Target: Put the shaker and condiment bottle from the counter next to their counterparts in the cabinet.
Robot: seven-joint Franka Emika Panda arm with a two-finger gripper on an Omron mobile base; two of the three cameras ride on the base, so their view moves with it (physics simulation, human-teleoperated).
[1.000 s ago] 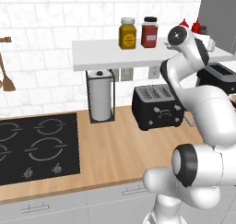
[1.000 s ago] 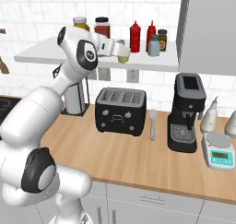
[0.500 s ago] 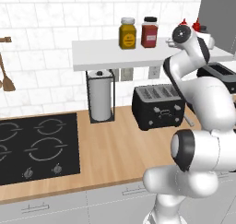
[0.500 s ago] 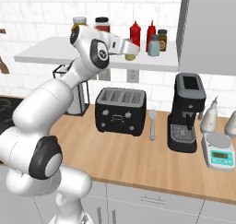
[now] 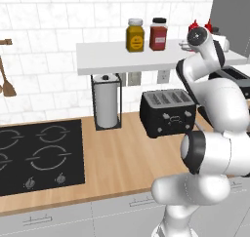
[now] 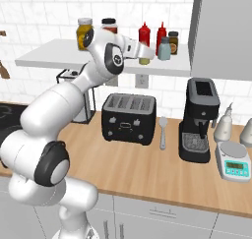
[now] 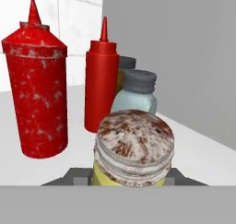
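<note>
The tool is clenched on the shaker, up over the cabinet just beside the grey-blue shaker, so a push too far could knock that one over.

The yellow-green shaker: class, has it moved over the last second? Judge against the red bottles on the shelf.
Yes. In the right base view the shaker, shut in the gripper, has travelled right along the shelf toward the two red bottles.
</note>
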